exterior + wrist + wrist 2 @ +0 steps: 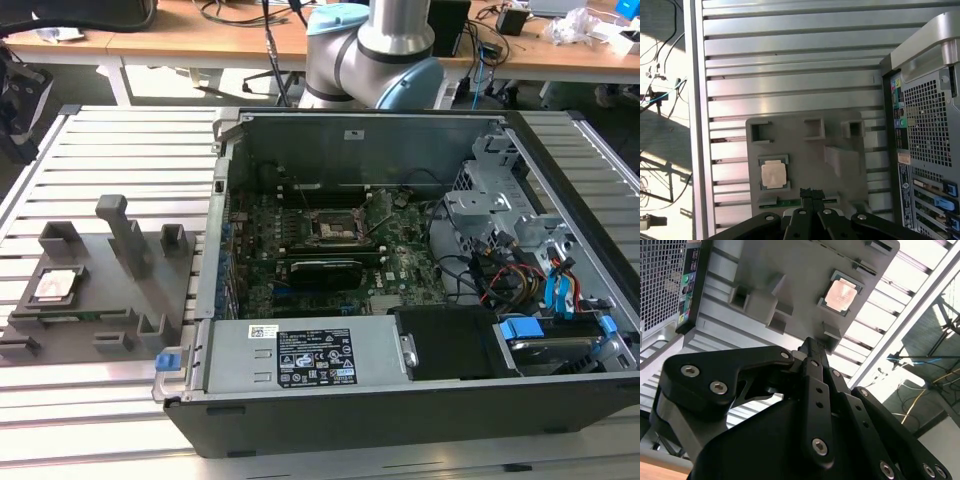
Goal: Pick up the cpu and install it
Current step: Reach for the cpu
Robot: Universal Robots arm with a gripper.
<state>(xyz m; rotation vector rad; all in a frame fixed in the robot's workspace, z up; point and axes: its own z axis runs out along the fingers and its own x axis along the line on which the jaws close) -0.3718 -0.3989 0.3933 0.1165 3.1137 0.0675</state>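
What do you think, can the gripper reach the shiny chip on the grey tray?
Probably yes. The cpu lies uncovered in its pocket on the grey tray, and the gripper hangs over the tray with nothing between them. It is shut, so it would have to open first.

You find the cpu (57, 287) lying in a recess of the tray (100, 290), which rests on the counter (130, 140) at the exterior view's left of the open computer case (400, 420). The socket (333, 226) sits on the motherboard (400, 265) inside that case. In the first wrist view, your hand (811, 192) hangs over the tray's edge, near the cpu.
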